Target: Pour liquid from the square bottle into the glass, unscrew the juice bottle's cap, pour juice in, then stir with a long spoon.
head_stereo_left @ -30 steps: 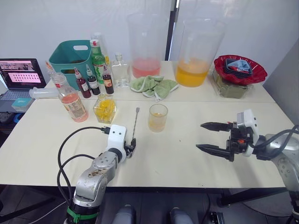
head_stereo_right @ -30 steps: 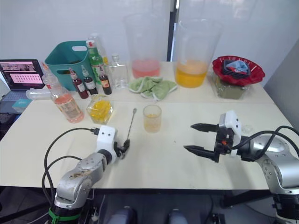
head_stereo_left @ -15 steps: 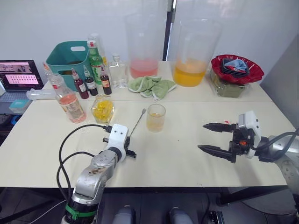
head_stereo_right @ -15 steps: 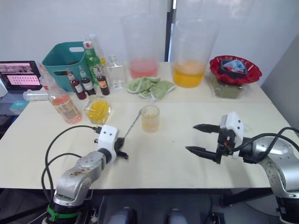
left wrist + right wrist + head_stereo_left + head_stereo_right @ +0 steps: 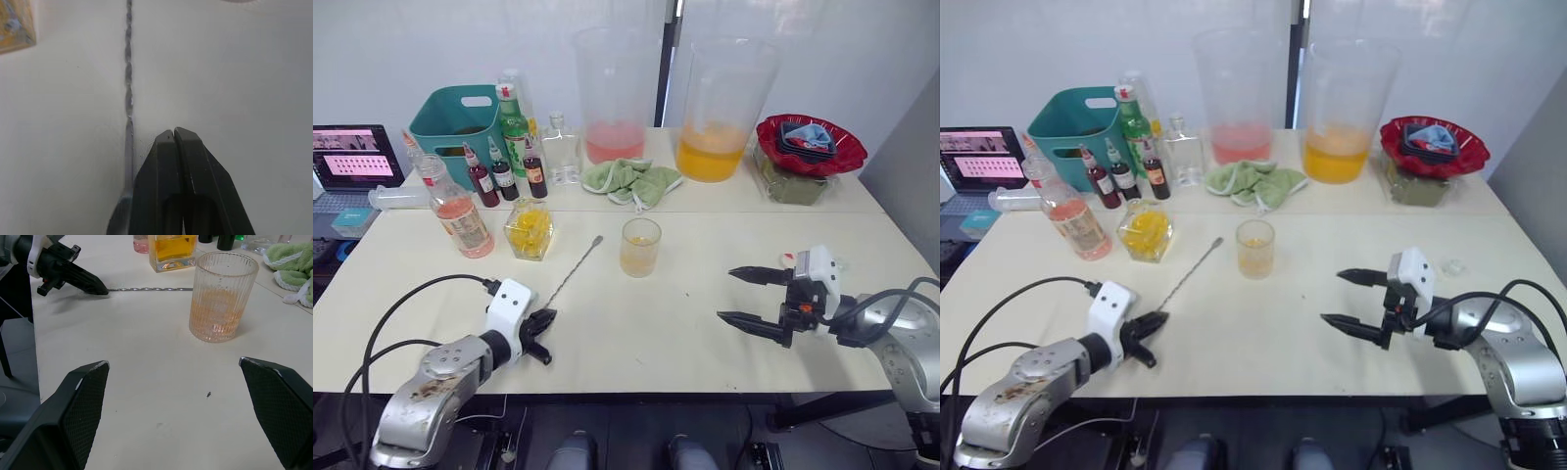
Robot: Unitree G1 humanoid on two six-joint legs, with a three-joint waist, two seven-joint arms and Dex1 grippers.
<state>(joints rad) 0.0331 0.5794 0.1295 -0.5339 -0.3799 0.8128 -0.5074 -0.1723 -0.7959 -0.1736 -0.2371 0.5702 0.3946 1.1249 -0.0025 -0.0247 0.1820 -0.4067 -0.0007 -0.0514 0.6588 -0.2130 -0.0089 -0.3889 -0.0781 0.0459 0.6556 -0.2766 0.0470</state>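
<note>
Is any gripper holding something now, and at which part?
Nothing is held. The left gripper is shut beside the long spoon; the right gripper is open.

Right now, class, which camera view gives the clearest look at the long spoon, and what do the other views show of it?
The left wrist view: the long spoon shows its twisted stem up close, lying on the table beside the shut left gripper. Both eye views show part of its length as a thin line. The right wrist view shows it lying flat behind the glass.
</note>
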